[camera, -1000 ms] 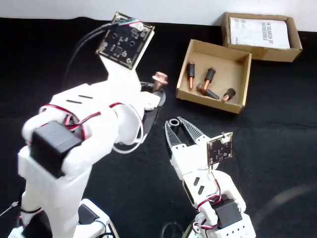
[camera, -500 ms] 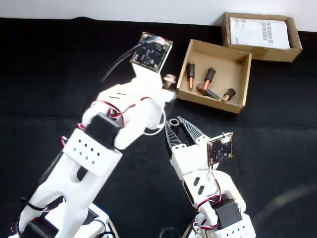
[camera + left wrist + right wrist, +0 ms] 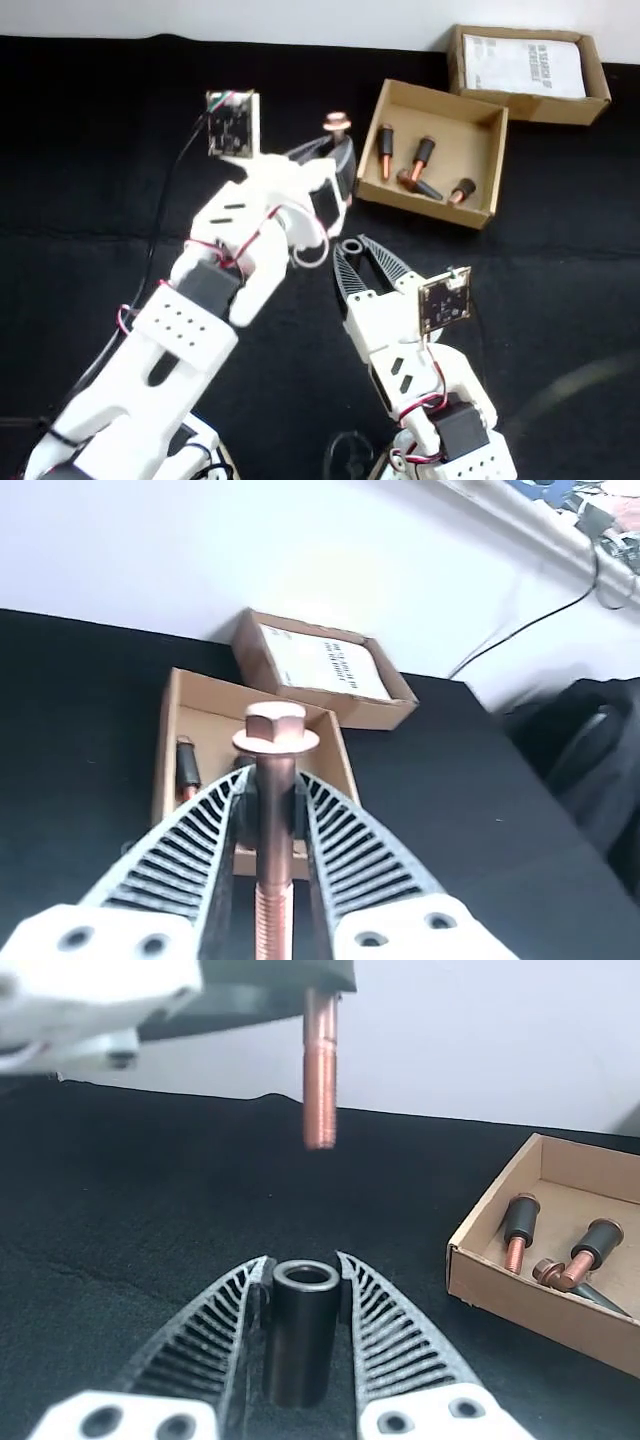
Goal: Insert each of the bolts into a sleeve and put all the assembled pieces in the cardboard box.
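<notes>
- Since a second ago the bolt (image 3: 337, 122) has shifted toward 12 o'clock in the high view, as the left arm swung round and stretched out lower. The right arm has kept still.
- The bolt is pinched by its shank in the left gripper (image 3: 335, 150), head up and threaded end down, held in the air off the table.
- The sleeve (image 3: 303, 1330) stands upright with its bore open upward, clamped between the fingers of the right gripper (image 3: 358, 245) near the table's middle.
- In the high view the bolt lies at 12 o'clock of the sleeve. In the right wrist view its tip hangs above the sleeve's mouth and apart from it. Whether it is truly over the bore cannot be told.
- The box (image 3: 420, 205) sits at 2 o'clock of the sleeve and holds four assembled pieces. A second box (image 3: 530, 108) with a printed sheet lies beyond it.
- The step in hand looks like lining the bolt up over the sleeve, with insertion not yet begun.
- The next move calls for centring the tip on the bore, keeping the shank vertical and lowering it straight while the right gripper holds the sleeve firm.
</notes>
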`<state>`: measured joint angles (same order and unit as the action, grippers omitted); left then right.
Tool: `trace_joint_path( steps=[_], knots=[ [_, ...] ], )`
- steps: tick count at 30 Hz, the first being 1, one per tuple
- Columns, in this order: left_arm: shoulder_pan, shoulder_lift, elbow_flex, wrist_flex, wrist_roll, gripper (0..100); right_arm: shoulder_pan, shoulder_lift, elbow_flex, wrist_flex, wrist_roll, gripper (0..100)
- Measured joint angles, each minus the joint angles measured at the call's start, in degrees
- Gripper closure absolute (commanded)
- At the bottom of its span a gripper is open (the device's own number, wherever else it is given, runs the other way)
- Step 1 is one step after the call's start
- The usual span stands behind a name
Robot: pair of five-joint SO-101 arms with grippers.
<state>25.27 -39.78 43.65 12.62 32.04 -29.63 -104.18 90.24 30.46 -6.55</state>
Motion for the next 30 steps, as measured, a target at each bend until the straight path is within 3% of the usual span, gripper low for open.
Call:
trace_joint_path(
  steps=[6, 10, 19, 24, 30],
  knots=[
    [2.55, -7.12, 8.62, -0.35, 0.18, 99, 0.26, 0.0, 0.0, 0.0, 0.0, 99.1],
    [4.04, -11.96, 12.4, -0.44, -4.57, 99, 1.05, 0.0, 0.0, 0.0, 0.0, 99.1],
    [5.54, -14.33, 13.1, -0.53, -6.95, 99, 1.41, 0.0, 0.0, 0.0, 0.0, 99.1],
    [5.89, -14.33, 13.1, -4.57, -7.38, 99, 1.41, 0.0, 0.0, 0.0, 0.0, 99.1],
    [8.44, -14.33, 13.1, -6.68, -13.45, 99, 1.41, 0.0, 0.0, 0.0, 0.0, 99.1]
  ],
)
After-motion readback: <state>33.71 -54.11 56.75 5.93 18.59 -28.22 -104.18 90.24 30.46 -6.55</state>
